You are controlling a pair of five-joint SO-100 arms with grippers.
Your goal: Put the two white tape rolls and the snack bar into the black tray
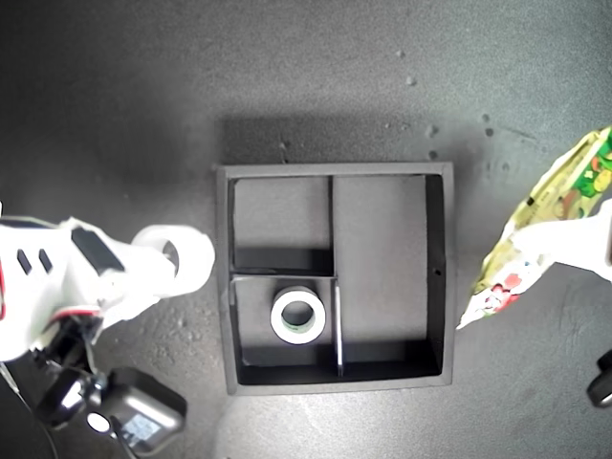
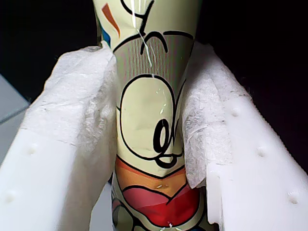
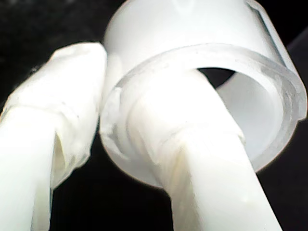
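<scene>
The black tray (image 1: 222,287) holds one white tape roll (image 1: 298,316) lying flat in the small compartment nearer the exterior view's bottom — the other small compartment and the long one hold nothing. Dark tabletop (image 1: 335,86) lies open all round the tray's walls. Just outside the tray wall on the exterior view's left, my second gripper (image 1: 167,263) holds the second white tape roll (image 1: 177,256) — one finger (image 3: 202,159) through its hole, the other against its outer face. Off the tray's opposite wall, my first gripper (image 1: 564,239) is clamped on the snack bar (image 1: 535,229), its padded jaws pressing the wrapper from both sides.
</scene>
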